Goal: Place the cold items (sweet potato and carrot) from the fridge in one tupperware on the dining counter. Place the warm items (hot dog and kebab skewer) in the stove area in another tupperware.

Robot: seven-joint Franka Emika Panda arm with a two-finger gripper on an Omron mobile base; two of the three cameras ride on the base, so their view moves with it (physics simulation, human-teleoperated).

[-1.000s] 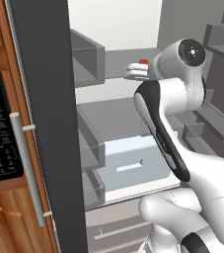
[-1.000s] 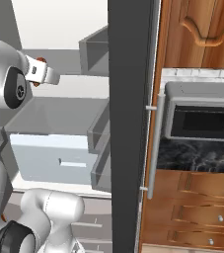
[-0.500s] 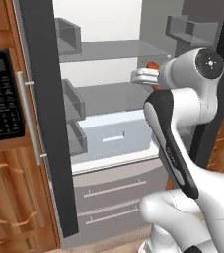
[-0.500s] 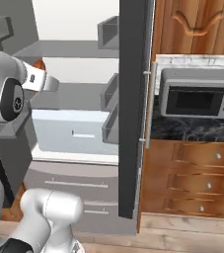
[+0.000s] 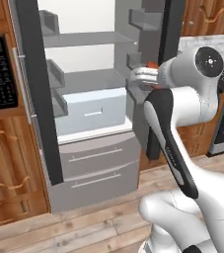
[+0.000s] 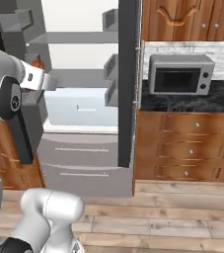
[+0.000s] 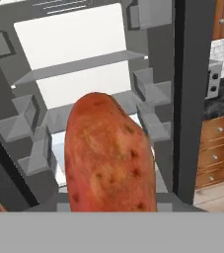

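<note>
Early in the task, I judge: I've got the sweet potato (image 7: 109, 155) out of the open fridge (image 5: 91, 106) but it's not in any tupperware yet; carrot already out of the fridge, hot dog and kebab skewer left to do. My fingers (image 5: 150, 75) are partly closed, gripping the sweet potato. It rises straight up between them in the hand view, upright, in the air in front of the fridge shelves (image 7: 79, 66).
</note>
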